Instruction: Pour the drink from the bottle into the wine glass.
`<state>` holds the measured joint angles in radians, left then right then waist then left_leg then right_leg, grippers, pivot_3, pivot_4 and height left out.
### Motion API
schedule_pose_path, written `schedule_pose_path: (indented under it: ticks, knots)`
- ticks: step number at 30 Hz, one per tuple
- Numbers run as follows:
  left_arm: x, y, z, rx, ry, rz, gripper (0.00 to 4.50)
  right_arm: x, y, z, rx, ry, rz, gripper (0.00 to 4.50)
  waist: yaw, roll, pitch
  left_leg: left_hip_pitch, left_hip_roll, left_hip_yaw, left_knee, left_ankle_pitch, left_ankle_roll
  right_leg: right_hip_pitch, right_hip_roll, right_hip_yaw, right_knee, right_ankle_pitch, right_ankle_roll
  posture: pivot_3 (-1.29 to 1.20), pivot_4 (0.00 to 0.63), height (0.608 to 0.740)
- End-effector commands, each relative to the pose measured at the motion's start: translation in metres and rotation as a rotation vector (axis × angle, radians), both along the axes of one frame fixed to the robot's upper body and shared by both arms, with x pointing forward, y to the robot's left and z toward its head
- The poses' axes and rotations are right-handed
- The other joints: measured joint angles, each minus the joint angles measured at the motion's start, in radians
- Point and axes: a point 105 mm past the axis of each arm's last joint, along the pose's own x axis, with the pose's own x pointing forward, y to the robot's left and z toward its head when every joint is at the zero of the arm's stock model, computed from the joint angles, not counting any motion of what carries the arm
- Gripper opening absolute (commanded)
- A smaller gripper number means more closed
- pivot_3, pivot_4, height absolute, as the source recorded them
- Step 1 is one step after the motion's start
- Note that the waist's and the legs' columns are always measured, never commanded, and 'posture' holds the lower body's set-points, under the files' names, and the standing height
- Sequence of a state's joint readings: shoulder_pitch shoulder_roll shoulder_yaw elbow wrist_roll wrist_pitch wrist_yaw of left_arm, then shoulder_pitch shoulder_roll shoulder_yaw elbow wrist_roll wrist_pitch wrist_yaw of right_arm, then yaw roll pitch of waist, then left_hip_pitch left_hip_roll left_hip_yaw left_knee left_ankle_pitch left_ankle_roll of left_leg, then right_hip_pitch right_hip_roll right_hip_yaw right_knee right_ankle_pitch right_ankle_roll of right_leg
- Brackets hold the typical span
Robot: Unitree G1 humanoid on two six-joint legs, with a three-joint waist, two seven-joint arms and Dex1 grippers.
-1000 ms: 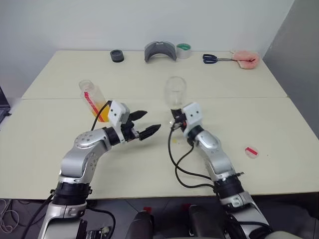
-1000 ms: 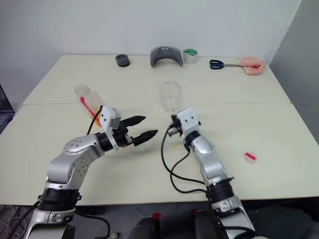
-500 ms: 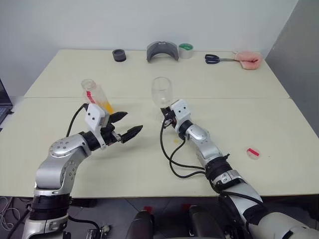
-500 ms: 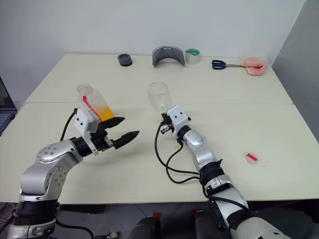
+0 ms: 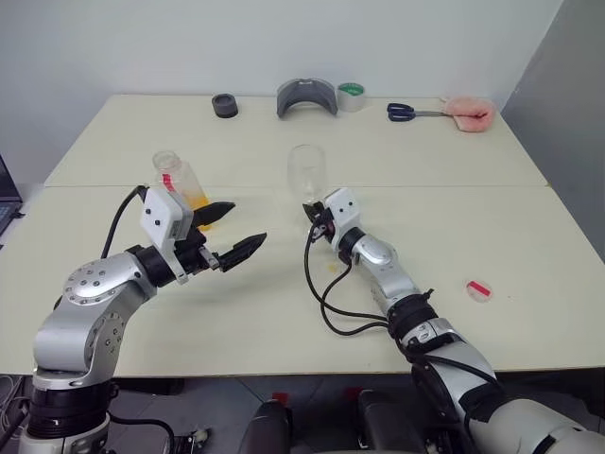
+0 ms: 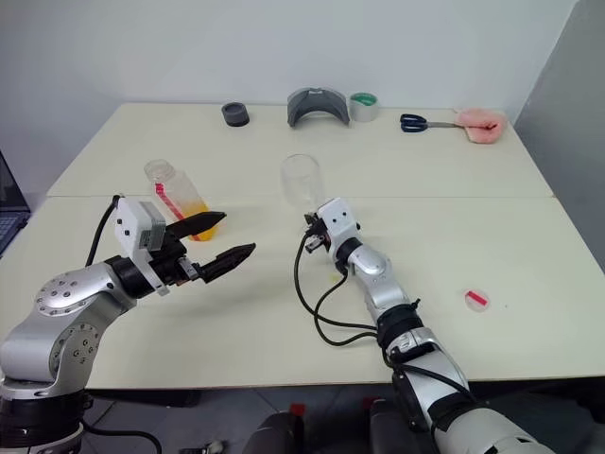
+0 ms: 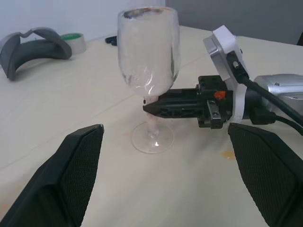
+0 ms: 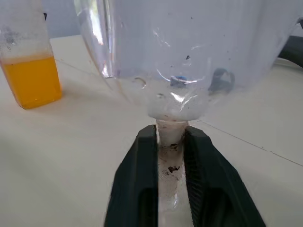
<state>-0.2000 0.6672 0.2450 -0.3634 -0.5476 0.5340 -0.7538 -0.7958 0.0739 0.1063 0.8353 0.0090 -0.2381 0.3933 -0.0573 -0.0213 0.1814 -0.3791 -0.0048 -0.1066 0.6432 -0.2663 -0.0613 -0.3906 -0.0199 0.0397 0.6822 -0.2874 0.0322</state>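
Right gripper, jaws now loosening around the stem of the clear, empty stemmed wine glass, has set it upright; left gripper, open, has withdrawn toward eight o'clock. Pouring remains.

The bottle stands on the table, left of the wine glass.

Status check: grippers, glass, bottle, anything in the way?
Left gripper open, empty. Right gripper around wine glass stem. Bottle upright, drink unpoured. Nothing blocking.
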Motion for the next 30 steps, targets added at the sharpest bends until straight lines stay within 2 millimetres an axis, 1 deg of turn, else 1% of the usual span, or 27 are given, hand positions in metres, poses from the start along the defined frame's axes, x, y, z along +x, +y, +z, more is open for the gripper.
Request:
schedule_pose_path:
  ticks: [1, 7, 8, 13, 17, 21, 24, 26, 28, 30]
  knots:
    - [-0.003, -0.004, 0.018, 0.006, -0.066, -0.006, 4.50, -0.001, 0.007, 0.010, 0.026, -0.020, 0.029, 2.12, 0.000, 0.000, 0.000, 0.000, 0.000, 0.000, 0.000, 0.000, 0.000, 0.000, 0.000, 0.000, 0.000, 0.000, 0.000, 0.00, 0.150, 0.740]
    - [-0.001, -0.008, 0.022, -0.002, -0.078, -0.005, 4.50, -0.004, 0.009, 0.009, 0.018, -0.017, 0.052, 4.32, 0.000, 0.000, 0.000, 0.000, 0.000, 0.000, 0.000, 0.000, 0.000, 0.000, 0.000, 0.000, 0.000, 0.000, 0.000, 0.00, 0.150, 0.740]
    - [-0.001, -0.009, 0.023, -0.003, -0.079, -0.006, 4.50, -0.004, 0.009, 0.008, 0.016, -0.015, 0.054, 4.46, 0.000, 0.000, 0.000, 0.000, 0.000, 0.000, 0.000, 0.000, 0.000, 0.000, 0.000, 0.000, 0.000, 0.000, 0.000, 0.00, 0.150, 0.740]
    - [0.001, -0.012, 0.028, -0.021, -0.097, -0.007, 4.50, -0.005, 0.000, 0.004, -0.007, -0.008, 0.053, 4.46, 0.000, 0.000, 0.000, 0.000, 0.000, 0.000, 0.000, 0.000, 0.000, 0.000, 0.000, 0.000, 0.000, 0.000, 0.000, 0.00, 0.150, 0.740]
    - [0.001, -0.013, 0.030, -0.039, -0.108, 0.000, 4.50, -0.005, -0.018, -0.004, -0.032, 0.005, 0.030, 4.46, 0.000, 0.000, 0.000, -0.001, 0.000, 0.000, 0.000, 0.000, 0.000, 0.000, 0.000, 0.000, 0.000, 0.000, 0.000, 0.00, 0.150, 0.740]
    - [0.001, -0.012, 0.032, -0.057, -0.116, 0.007, 4.50, -0.012, -0.034, -0.010, -0.032, 0.015, 0.000, 4.46, 0.001, 0.000, 0.000, -0.001, 0.000, 0.000, 0.000, 0.000, 0.000, 0.000, 0.000, 0.000, 0.000, 0.000, 0.000, 0.00, 0.150, 0.740]
    - [0.001, -0.013, 0.032, -0.074, -0.119, 0.013, 4.50, -0.023, -0.048, -0.016, -0.036, 0.035, -0.023, 4.46, 0.002, 0.000, 0.000, -0.001, 0.000, 0.000, 0.000, 0.000, 0.000, 0.000, 0.000, 0.000, 0.000, 0.000, 0.000, 0.00, 0.150, 0.740]
    - [0.001, -0.012, 0.029, -0.070, -0.114, 0.025, 4.50, -0.033, -0.055, -0.018, -0.049, 0.044, -0.017, 4.46, 0.003, 0.000, 0.000, -0.001, 0.000, 0.000, 0.000, 0.000, 0.000, 0.000, 0.000, 0.000, 0.000, 0.000, 0.000, 0.00, 0.150, 0.740]
    - [0.004, -0.008, 0.019, -0.068, -0.093, 0.064, 4.50, -0.047, -0.057, -0.015, -0.056, 0.056, 0.026, 4.46, 0.003, 0.000, 0.000, -0.001, 0.000, 0.000, 0.000, 0.000, 0.000, 0.000, 0.000, 0.000, 0.000, 0.000, 0.000, 0.00, 0.150, 0.740]
    - [0.006, 0.000, 0.002, -0.063, -0.059, 0.131, 4.50, -0.068, -0.057, -0.008, -0.061, 0.063, 0.116, 4.46, 0.003, 0.001, 0.000, 0.000, 0.000, 0.000, 0.000, 0.000, 0.000, 0.000, 0.000, 0.001, 0.000, 0.000, 0.000, 0.00, 0.150, 0.740]
